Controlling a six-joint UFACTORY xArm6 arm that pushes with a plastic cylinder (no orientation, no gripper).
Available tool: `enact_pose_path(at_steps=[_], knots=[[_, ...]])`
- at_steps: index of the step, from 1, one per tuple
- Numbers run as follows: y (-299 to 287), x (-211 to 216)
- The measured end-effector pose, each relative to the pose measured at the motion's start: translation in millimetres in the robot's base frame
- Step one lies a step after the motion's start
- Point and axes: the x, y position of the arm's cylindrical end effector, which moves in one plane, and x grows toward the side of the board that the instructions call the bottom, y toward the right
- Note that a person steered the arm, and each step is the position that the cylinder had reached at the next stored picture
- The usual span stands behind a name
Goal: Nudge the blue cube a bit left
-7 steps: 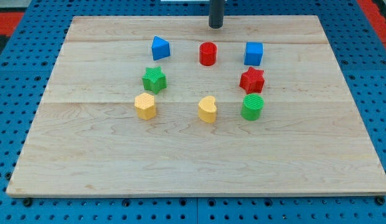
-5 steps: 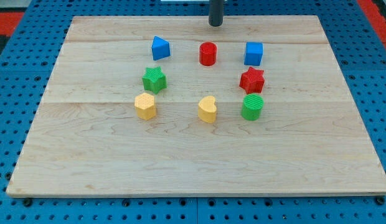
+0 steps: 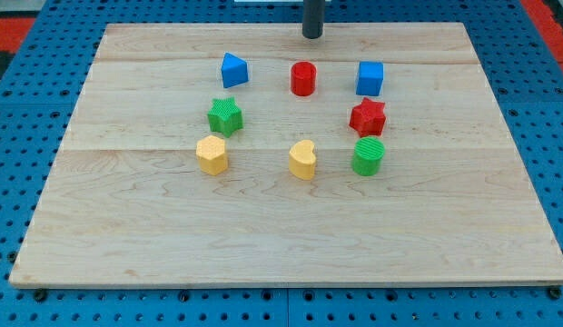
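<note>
My tip [image 3: 312, 35], a bare dark rod grasping nothing, hovers at the view's top; the blue cube [image 3: 370, 78] sits down-right of it; the red cylinder [image 3: 303, 78] lies just below, so too long a push risks collision.

The dark rod is cut off by the view's top edge, so only its lower stub shows above the far edge of the wooden board [image 3: 499, 227], ending at my tip [image 3: 312, 36]. The blue pegboard bench [image 3: 18, 300] runs off every side. A red patch [image 3: 14, 32] at the bench's top left corner is cropped too.
</note>
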Motion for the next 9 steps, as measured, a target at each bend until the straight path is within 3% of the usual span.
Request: enact_pose_path(at_steps=[4,5,6,7,9], knots=[[-5,-5],[21,0],[74,20],[98,67],[122,90]])
